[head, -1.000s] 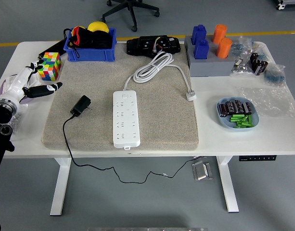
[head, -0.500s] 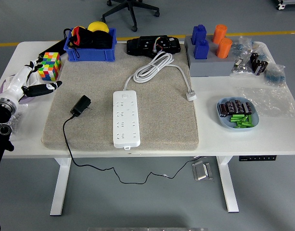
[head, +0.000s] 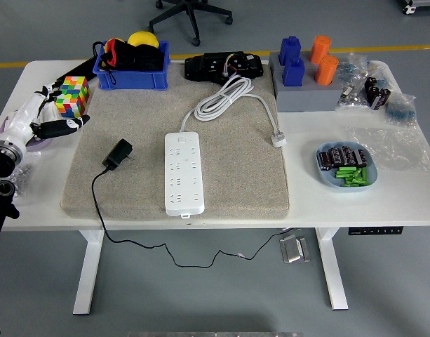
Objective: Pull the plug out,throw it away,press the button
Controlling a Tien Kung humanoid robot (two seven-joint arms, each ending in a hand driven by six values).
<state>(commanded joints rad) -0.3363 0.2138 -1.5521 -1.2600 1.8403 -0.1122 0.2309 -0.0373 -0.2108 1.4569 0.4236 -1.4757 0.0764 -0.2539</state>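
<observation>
A white power strip [head: 184, 172] lies lengthwise on the beige mat [head: 236, 175], with its white cable [head: 225, 98] coiled behind it. No plug sits in its sockets. A black plug adapter [head: 118, 154] lies on the mat to the left of the strip, and its thin black cord [head: 97, 203] runs off the table's front edge. My left hand [head: 46, 116] hovers over the table's left edge, left of the adapter and apart from it, with fingers spread and holding nothing. The right arm is out of view.
A colourful cube [head: 74, 95] stands just right of my left hand. A blue bin [head: 130, 67] and a black device [head: 224, 67] sit at the back. Blue and orange blocks on a grey base [head: 304, 95] and a bowl of batteries [head: 344, 167] are on the right.
My left hand has barely moved. The adapter and power strip have not moved.
</observation>
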